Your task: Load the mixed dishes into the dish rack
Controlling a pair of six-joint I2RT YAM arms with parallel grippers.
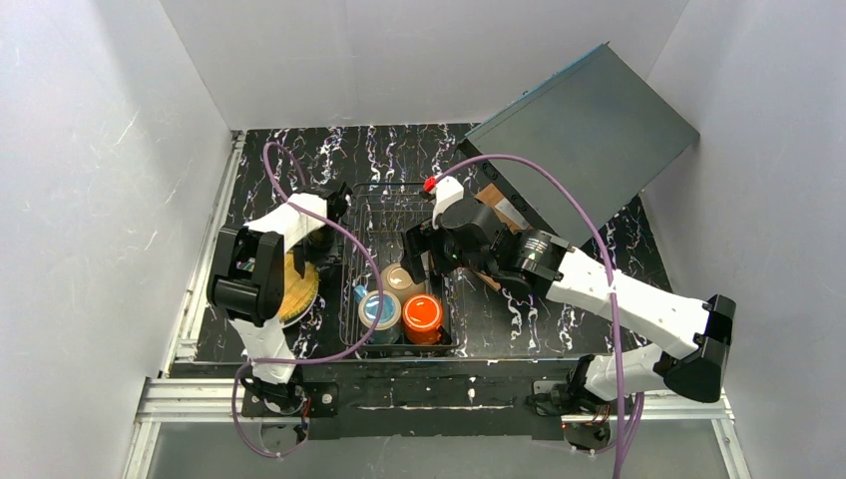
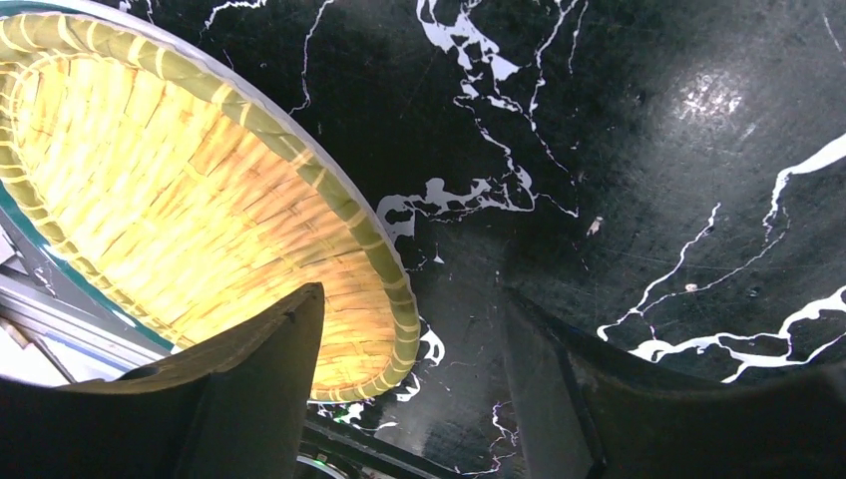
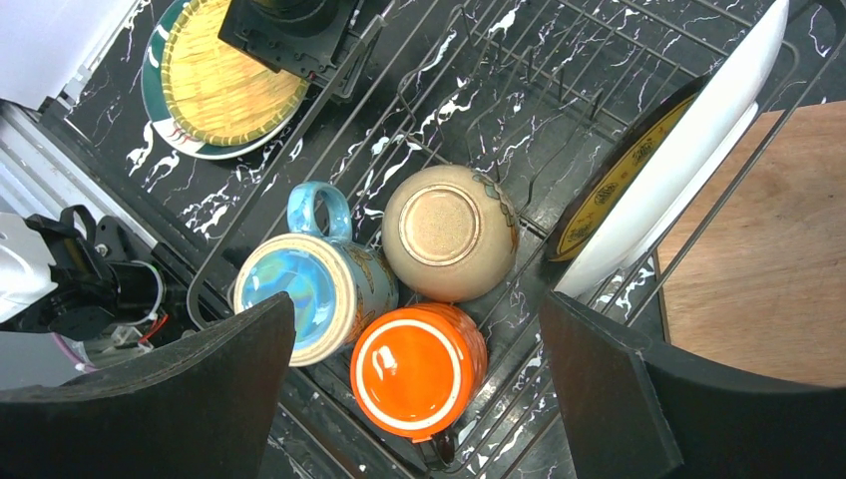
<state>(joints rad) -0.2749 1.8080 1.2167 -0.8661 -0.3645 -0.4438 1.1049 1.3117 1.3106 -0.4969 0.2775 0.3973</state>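
Hugging dish rack (image 1: 391,203) edge: two plates (image 3: 698,140)

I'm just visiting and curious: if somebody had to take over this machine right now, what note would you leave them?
Left gripper: open, empty, at the rim of the woven yellow plate, which lies on a teal-rimmed white plate left of the dish rack.
Right gripper: open, empty, above the rack.
Done: blue mug, orange mug and bowl (bottom up) are in the rack; a yellow ornate plate and a white plate stand on edge at its side.
Left: put the woven yellow plate in the rack.
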